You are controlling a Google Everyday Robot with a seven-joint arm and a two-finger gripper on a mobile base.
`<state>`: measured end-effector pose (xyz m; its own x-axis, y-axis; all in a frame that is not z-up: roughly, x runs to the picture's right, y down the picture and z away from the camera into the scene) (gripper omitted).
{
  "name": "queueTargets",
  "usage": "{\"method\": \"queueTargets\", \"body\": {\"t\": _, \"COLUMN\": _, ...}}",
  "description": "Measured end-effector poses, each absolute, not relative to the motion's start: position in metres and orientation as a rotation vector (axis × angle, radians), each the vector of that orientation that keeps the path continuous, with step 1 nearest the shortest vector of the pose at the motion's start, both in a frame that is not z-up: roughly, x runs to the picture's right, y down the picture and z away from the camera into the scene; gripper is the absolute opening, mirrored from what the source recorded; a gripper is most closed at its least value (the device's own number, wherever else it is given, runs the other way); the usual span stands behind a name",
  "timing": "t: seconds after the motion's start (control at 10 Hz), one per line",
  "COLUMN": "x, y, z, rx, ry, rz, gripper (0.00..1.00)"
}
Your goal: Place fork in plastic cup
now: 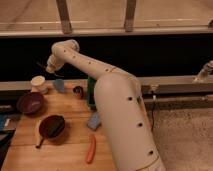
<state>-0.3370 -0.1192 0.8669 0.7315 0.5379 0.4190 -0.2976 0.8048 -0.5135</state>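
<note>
My gripper (50, 68) hangs at the end of the white arm, above the back left of the wooden table. It is shut on the fork (42, 65), a thin dark utensil that sticks out to both sides of it. The pale blue-grey plastic cup (59, 85) stands upright just below and slightly right of the gripper, apart from the fork. The wider cream cup (38, 83) stands to its left. A small dark round cup (77, 91) stands to its right.
A purple bowl (30, 102) and a dark red bowl (52, 126) sit on the table's left. An orange stick (90, 149) lies near the front. A blue sponge (94, 121) and a green object (91, 94) sit beside the arm. A dark ledge runs behind.
</note>
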Motion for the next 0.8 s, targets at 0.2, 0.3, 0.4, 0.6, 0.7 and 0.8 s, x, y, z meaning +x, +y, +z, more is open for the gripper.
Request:
{"method": "queueTargets", "body": {"t": 0.2, "x": -0.338, "y": -0.119, "z": 0.866, "rx": -0.437, "ry": -0.589, "rz": 0.475, "gripper": 0.00}}
{"method": "queueTargets", "body": {"t": 0.3, "x": -0.336, "y": -0.119, "z": 0.867, "rx": -0.440, "ry": -0.584, "rz": 0.476, "gripper": 0.00}}
{"method": "queueTargets", "body": {"t": 0.4, "x": -0.340, "y": -0.117, "z": 0.870, "rx": -0.454, "ry": -0.579, "rz": 0.464, "gripper": 0.00}}
{"method": "queueTargets", "body": {"t": 0.6, "x": -0.354, "y": -0.108, "z": 0.886, "rx": -0.489, "ry": -0.581, "rz": 0.442, "gripper": 0.00}}
{"method": "queueTargets", "body": {"t": 0.7, "x": -0.362, "y": -0.103, "z": 0.896, "rx": -0.506, "ry": -0.580, "rz": 0.432, "gripper": 0.00}}
{"method": "queueTargets", "body": {"t": 0.8, "x": -0.369, "y": -0.103, "z": 0.900, "rx": -0.518, "ry": -0.584, "rz": 0.427, "gripper": 0.00}}
